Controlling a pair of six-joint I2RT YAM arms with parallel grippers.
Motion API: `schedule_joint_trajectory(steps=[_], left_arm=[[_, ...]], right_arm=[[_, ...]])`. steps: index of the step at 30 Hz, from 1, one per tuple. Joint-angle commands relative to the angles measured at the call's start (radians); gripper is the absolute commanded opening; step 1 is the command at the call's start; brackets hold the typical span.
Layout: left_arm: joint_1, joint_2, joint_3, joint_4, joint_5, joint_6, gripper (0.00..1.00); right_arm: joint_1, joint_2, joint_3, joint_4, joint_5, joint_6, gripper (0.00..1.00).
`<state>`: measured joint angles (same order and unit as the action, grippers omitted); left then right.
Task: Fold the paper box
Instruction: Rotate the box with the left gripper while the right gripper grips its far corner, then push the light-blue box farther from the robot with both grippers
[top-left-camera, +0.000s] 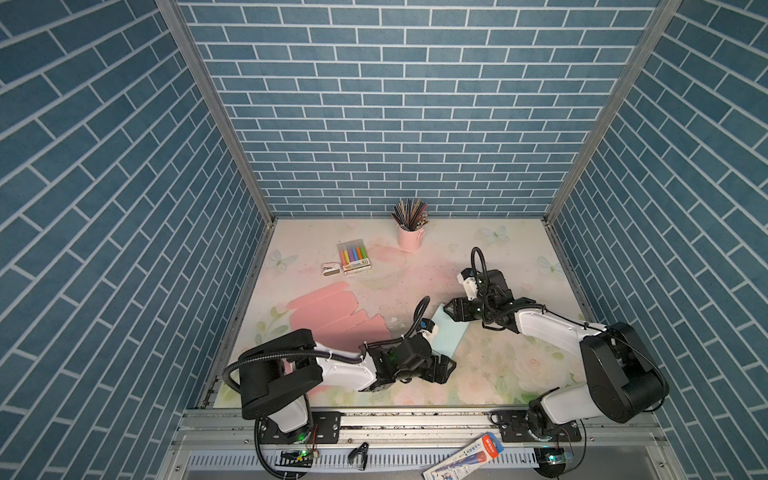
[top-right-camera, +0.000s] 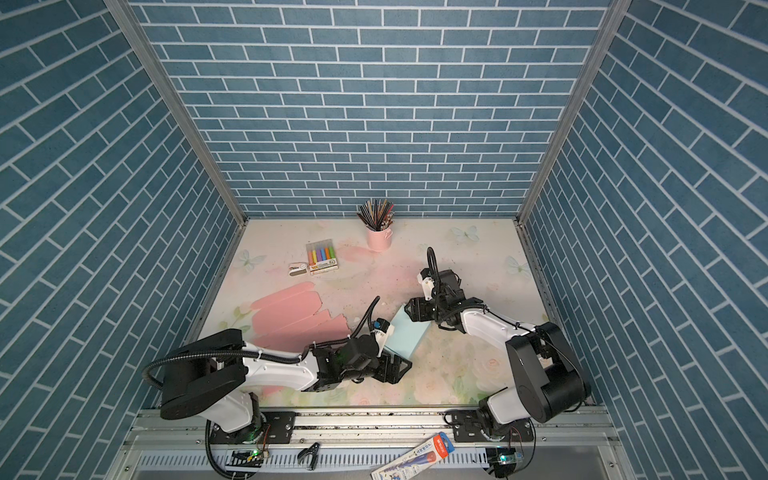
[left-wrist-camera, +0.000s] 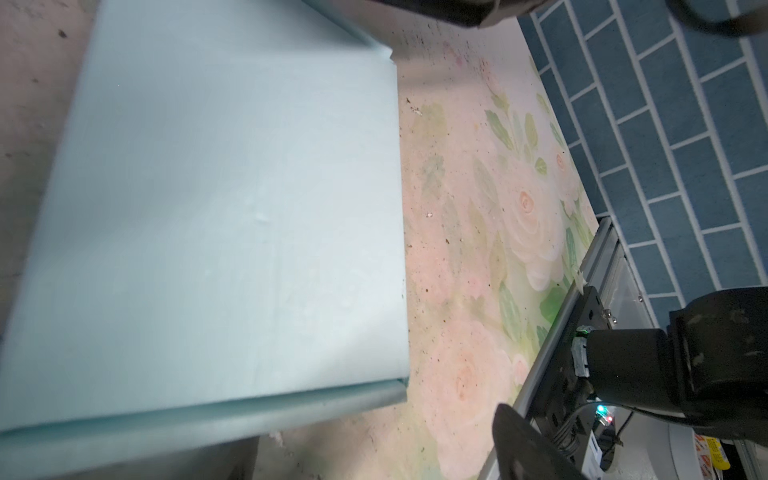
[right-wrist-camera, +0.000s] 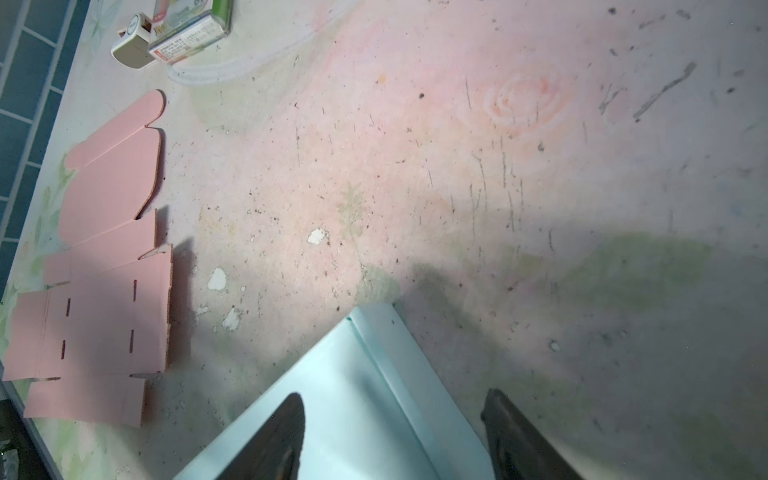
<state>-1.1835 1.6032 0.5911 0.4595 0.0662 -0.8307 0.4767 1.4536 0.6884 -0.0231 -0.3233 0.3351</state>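
A light blue paper box (top-left-camera: 451, 332) (top-right-camera: 405, 337), folded shut, lies on the floral mat between my two grippers. In the left wrist view the blue box (left-wrist-camera: 208, 208) fills nearly half of the picture. My left gripper (top-left-camera: 441, 369) (left-wrist-camera: 380, 457) stands open at its near end and does not touch it. My right gripper (top-left-camera: 451, 309) (right-wrist-camera: 395, 436) is open over the far corner of the box (right-wrist-camera: 357, 399), one finger above its top and the other beside its wall. A flat, unfolded pink box blank (top-left-camera: 332, 316) (right-wrist-camera: 104, 249) lies to the left.
At the back stand a pink cup of pencils (top-left-camera: 409, 237), a marker pack (top-left-camera: 354, 257) and a small white stapler-like thing (top-left-camera: 331, 269). A black clip (top-left-camera: 359, 453) and a printed packet (top-left-camera: 465, 457) lie on the front rail. Blue brick walls close in three sides.
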Motion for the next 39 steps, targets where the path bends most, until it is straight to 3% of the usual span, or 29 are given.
schedule_joint_trajectory(steps=[1, 20, 39], left_arm=[[0.028, 0.013, 0.029, 0.032, 0.009, 0.020, 0.88], [0.173, 0.095, 0.134, 0.034, 0.123, 0.133, 0.88], [0.335, 0.275, 0.417, -0.080, 0.166, 0.272, 0.88]], right_arm=[[-0.002, -0.037, -0.029, 0.001, 0.007, -0.016, 0.68], [-0.005, -0.138, -0.112, -0.004, 0.007, 0.011, 0.64], [-0.088, 0.078, 0.089, 0.070, -0.034, -0.012, 0.64]])
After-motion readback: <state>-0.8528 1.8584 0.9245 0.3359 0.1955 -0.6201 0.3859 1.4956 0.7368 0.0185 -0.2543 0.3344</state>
